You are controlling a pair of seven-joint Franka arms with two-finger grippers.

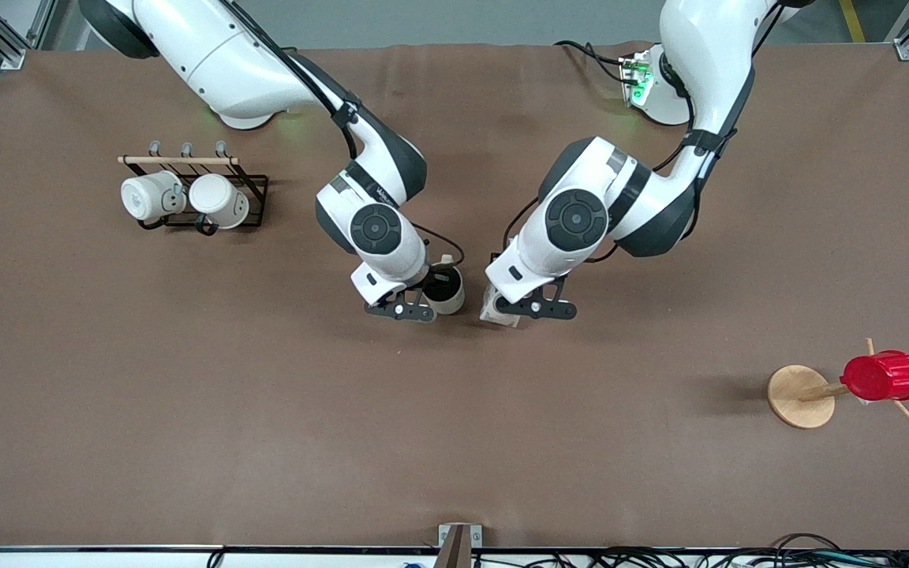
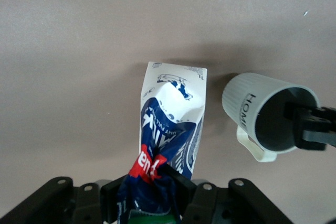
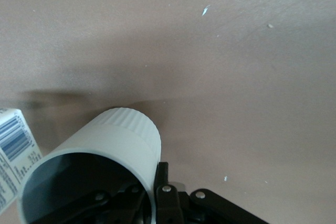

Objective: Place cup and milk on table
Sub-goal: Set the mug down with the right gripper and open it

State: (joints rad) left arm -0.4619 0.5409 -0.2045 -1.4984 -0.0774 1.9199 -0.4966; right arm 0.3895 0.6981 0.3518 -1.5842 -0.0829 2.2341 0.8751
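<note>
Both arms are reaching down over the middle of the matte brown table [image 1: 454,442], side by side. The right gripper [image 1: 415,308] is pinching the rim of the cup [image 1: 444,289], one finger inside its grey hollow and one against the finely ribbed, cream-white wall; the cup's loop handle and dark lettering are showing in the left wrist view [image 2: 265,116]. I cannot tell whether its base is touching the tabletop.

Just beside it, toward the left arm's end, the left gripper [image 1: 543,309] is clenching the crumpled top of the milk [image 1: 498,309], a blue-and-white paper carton with a red mark, its sides dented and creased [image 2: 170,124].

Off toward the right arm's end, two smooth white mugs [image 1: 185,199] are hanging on a black wire rack [image 1: 253,189]. Toward the left arm's end, a ribbed red cup [image 1: 883,376] is sitting on a wooden peg stand [image 1: 800,397].
</note>
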